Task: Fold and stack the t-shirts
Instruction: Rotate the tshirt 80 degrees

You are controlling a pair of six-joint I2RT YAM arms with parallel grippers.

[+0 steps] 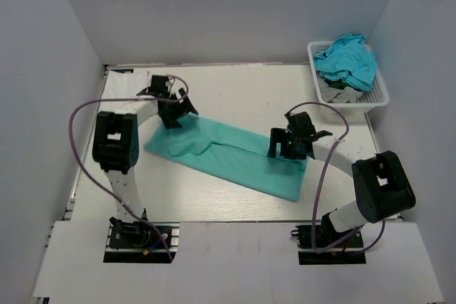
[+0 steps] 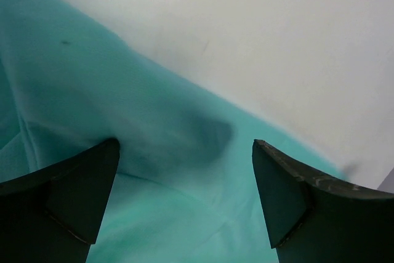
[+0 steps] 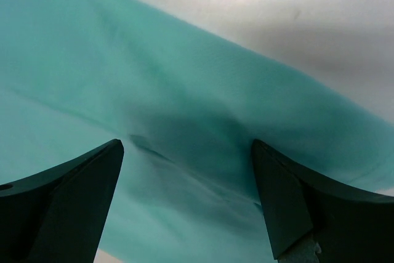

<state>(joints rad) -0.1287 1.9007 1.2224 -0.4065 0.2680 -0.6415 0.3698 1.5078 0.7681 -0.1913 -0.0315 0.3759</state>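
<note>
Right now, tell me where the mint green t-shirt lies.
In the top view the mint green t-shirt lies flat on the table, slanting from the left pincer at its far-left end to the right pincer near its right end.

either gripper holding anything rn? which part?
Nothing is held. The left gripper and right gripper are both open, each over an opposite end of the green shirt, with no cloth pinched between the fingers.

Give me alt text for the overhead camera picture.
A mint green t-shirt lies as a long strip on a white table, the left gripper and right gripper open over its ends. A white basket of more shirts sits at the far right.
</note>
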